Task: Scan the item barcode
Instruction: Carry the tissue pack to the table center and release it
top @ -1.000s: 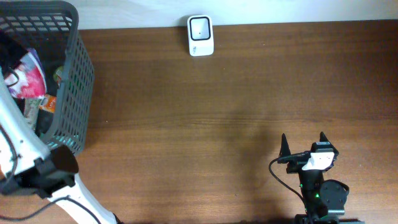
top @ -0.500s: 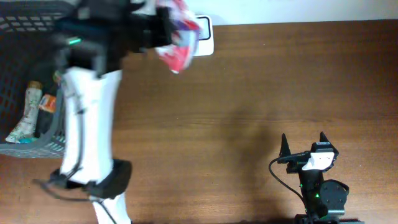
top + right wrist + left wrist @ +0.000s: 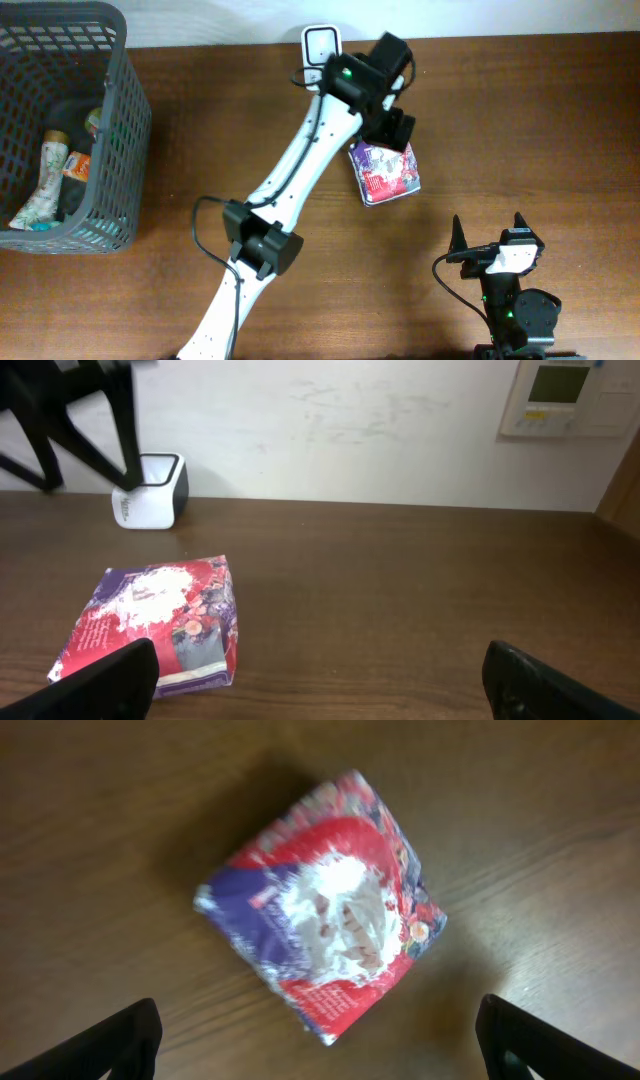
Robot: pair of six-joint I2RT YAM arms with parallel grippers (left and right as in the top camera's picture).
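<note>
Left tool (image 3: 393, 132): jaws spread wide, holding nothing. In the left wrist view the two dark fingertips sit at the lower corners of the frame. The packet (image 3: 320, 920) lies on the table (image 3: 520, 120) below and between them, touched by neither.

Packet: soft wrapper printed in red, purple and white, lying flat, with its edges diagonal to the table edge. In the overhead view the left tool's body covers its upper edge and the rest is exposed. The face turned up carries a picture and small print that is too blurred to read.

Scanner (image 3: 322, 57): small white unit with a dark window, standing at the far edge of the table against the wall. The packet rests near it, toward the robot and slightly to one side, not touching it. The left arm reaches diagonally across the table from the near edge, its wrist just beside the scanner.

Right tool (image 3: 488, 232): jaws wide apart and empty, parked at the near edge of the table, well apart from the packet. Its wrist camera faces the packet and the scanner beyond it.

Basket (image 3: 130, 130): grey mesh, at the far corner of the table beyond the left arm. It holds a patterned tube (image 3: 45, 185) and a small orange item (image 3: 78, 165).
</note>
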